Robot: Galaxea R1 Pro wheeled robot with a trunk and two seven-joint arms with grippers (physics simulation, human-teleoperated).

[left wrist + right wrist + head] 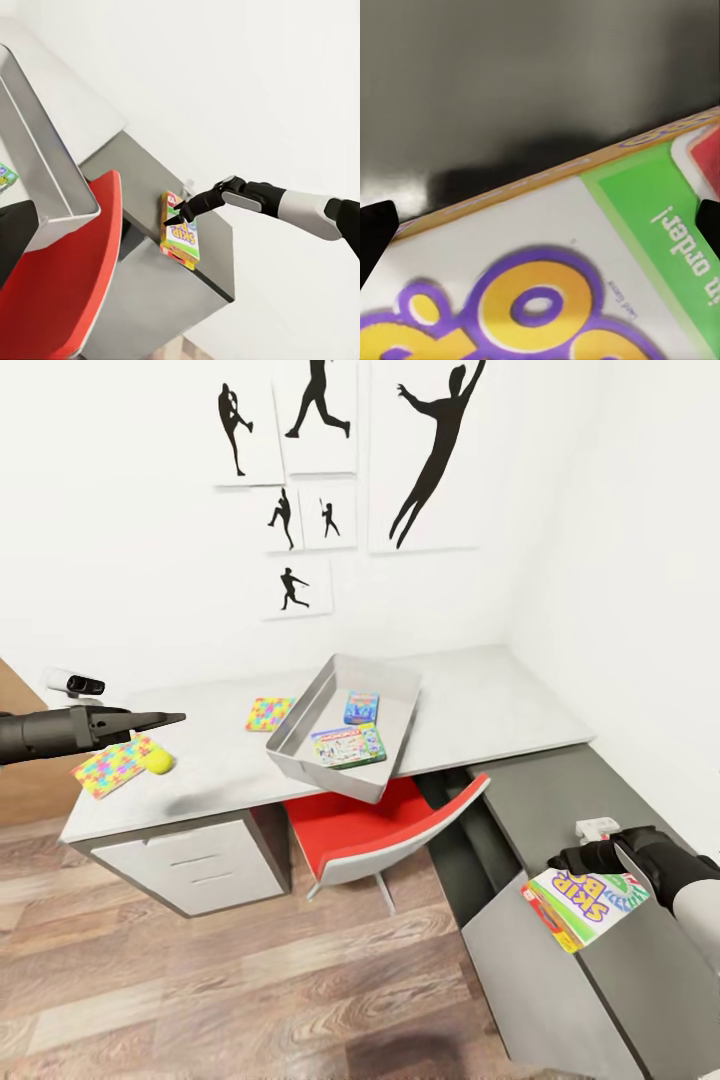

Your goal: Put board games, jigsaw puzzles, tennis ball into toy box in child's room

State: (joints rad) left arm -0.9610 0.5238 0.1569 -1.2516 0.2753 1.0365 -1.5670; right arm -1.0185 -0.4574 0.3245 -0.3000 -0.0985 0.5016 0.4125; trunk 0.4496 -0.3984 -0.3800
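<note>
The right gripper (585, 857) has its fingers open over the yellow SKIP-BO game (585, 907), down at about 4 o'clock in the head view, over the dark side unit (560, 790). The toy box (300, 715) sits tipped on the table (480, 700) near the middle, with two games (349, 745) inside already. To do this well, lift the SKIP-BO game up high, carry it toward 10 o'clock, keep it flat, and clear the box wall and the red chair (350, 830). The left gripper (160, 718) hovers at 9 o'clock with narrow, empty fingers, near the tennis ball (159, 762) and a jigsaw puzzle (110, 767). Another puzzle (269, 713) lies beside the box.
</note>
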